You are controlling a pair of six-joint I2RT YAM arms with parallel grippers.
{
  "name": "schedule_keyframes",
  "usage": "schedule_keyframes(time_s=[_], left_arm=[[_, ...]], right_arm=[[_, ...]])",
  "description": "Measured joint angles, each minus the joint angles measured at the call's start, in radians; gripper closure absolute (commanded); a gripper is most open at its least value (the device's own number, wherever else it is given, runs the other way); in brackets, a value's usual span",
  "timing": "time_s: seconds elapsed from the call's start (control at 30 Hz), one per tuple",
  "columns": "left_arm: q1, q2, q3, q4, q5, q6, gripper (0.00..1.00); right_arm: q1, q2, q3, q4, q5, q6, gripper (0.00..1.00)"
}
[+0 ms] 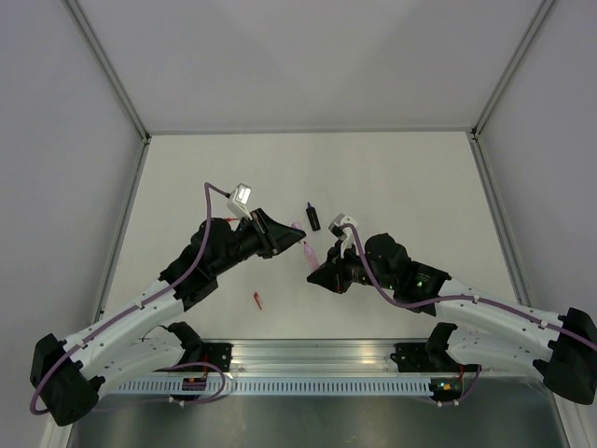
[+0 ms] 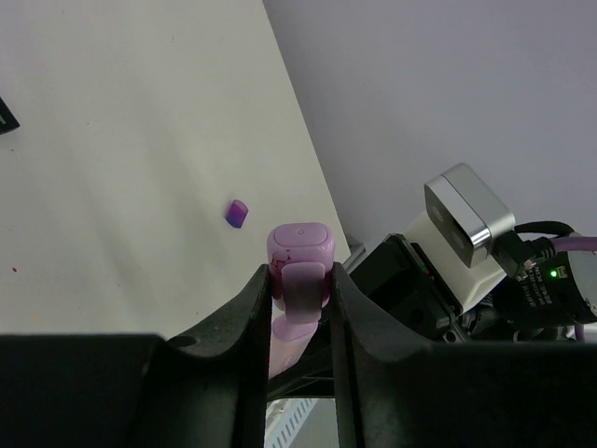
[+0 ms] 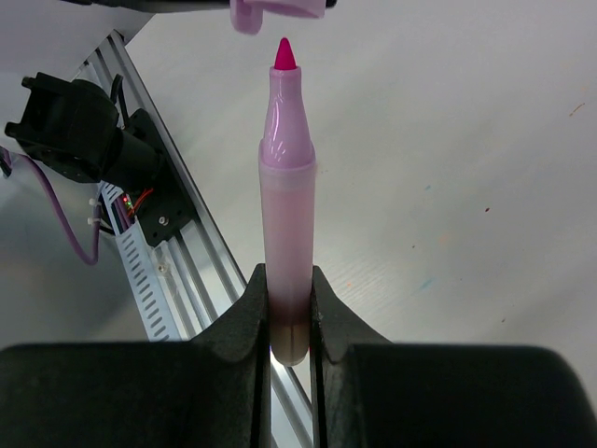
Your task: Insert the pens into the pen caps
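Note:
My right gripper is shut on the lower end of the pale lilac marker. The marker's bare magenta tip points up at a pale lilac cap a little above it, with a small gap between them. My left gripper is shut on that clip cap. In the top view the two grippers, left and right, meet mid-table with the marker between them. A small slim red piece lies near the front; I cannot tell whether it is pen or cap.
A dark, stubby purple-black piece lies on the table just behind the grippers; it seems to be the black piece at the left edge of the left wrist view. The metal base rail runs along the near edge. Grey walls enclose the table.

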Motion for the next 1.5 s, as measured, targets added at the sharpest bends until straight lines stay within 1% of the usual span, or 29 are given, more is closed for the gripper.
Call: schedule_keyframes(time_s=[0.27, 0.5, 0.83, 1.13, 1.33, 1.5], left_arm=[[-0.01, -0.011, -0.046, 0.027, 0.009, 0.008, 0.98], [-0.016, -0.007, -0.068, 0.065, 0.055, 0.013, 0.98], [-0.027, -0.01, -0.097, 0.098, 0.056, 0.028, 0.98], [-0.031, 0.014, -0.094, 0.064, 0.063, 0.068, 0.98], [-0.031, 0.042, -0.06, 0.002, 0.067, 0.096, 0.97], [-0.031, 0.053, -0.05, -0.005, 0.076, 0.098, 0.96]], right_arm=[[0.0, 0.0, -0.004, 0.007, 0.0, 0.005, 1.0], [0.001, 0.0, -0.006, 0.013, 0.003, 0.01, 1.0], [0.005, 0.005, -0.007, 0.005, 0.006, 0.015, 1.0], [0.007, 0.023, 0.001, -0.043, 0.012, 0.018, 1.0], [0.007, 0.053, 0.024, -0.076, 0.023, 0.014, 1.0], [0.008, 0.053, 0.04, -0.108, 0.035, 0.005, 1.0]])
